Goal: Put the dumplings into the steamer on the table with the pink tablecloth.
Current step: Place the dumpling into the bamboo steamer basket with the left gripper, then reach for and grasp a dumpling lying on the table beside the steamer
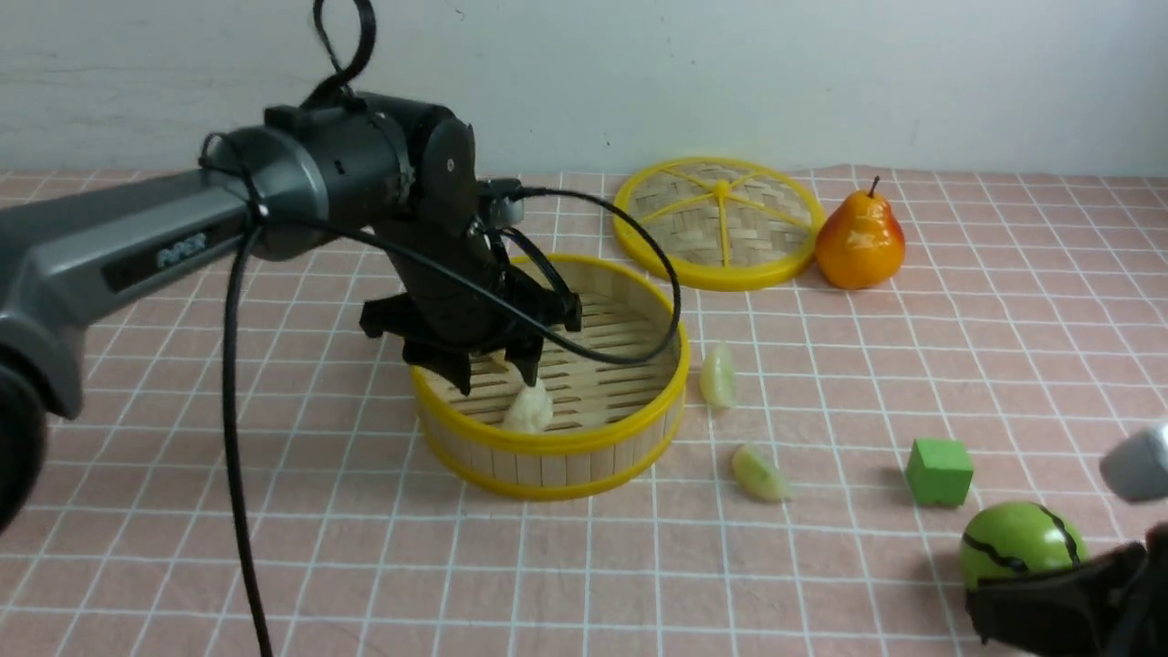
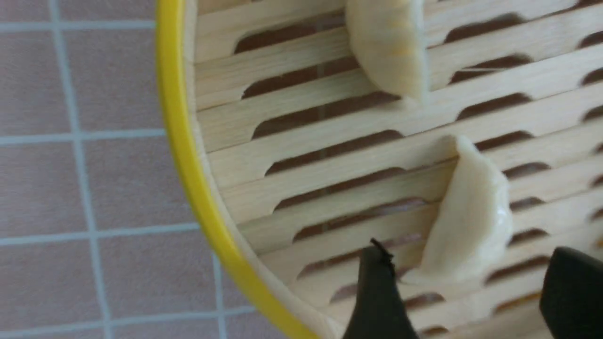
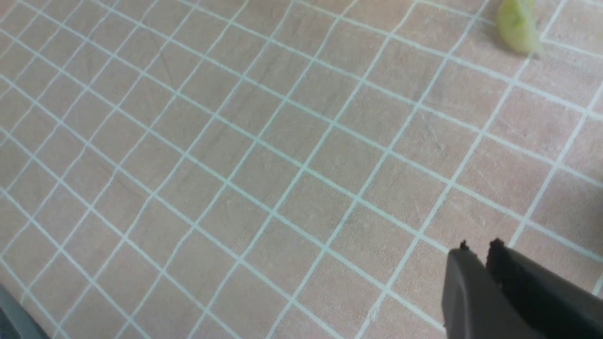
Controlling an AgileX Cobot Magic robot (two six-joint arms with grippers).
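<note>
Left gripper (image 1: 493,372) hangs low inside the steamer (image 1: 566,467), toward its near-left wall, jaws spread wide. White dumpling (image 2: 471,216) lies on the slats between the fingertips, not pinched; a gap shows on one side. Second white dumpling (image 2: 388,47) rests on the slats close by. Two in. Far green dumpling (image 1: 718,374) sits on the pink tablecloth (image 1: 821,566) just right of the steamer; near green dumpling (image 1: 760,473) lies a little nearer. Right gripper (image 3: 476,247) hovers at near right, jaws almost pressed together, gripping nothing.

Step in hand, as I read it: dropping off the white one. Next calls for lifting the left arm clear of the rim without nudging either dumpling, then picking up a green one. The right gripper would have to open first.
</note>
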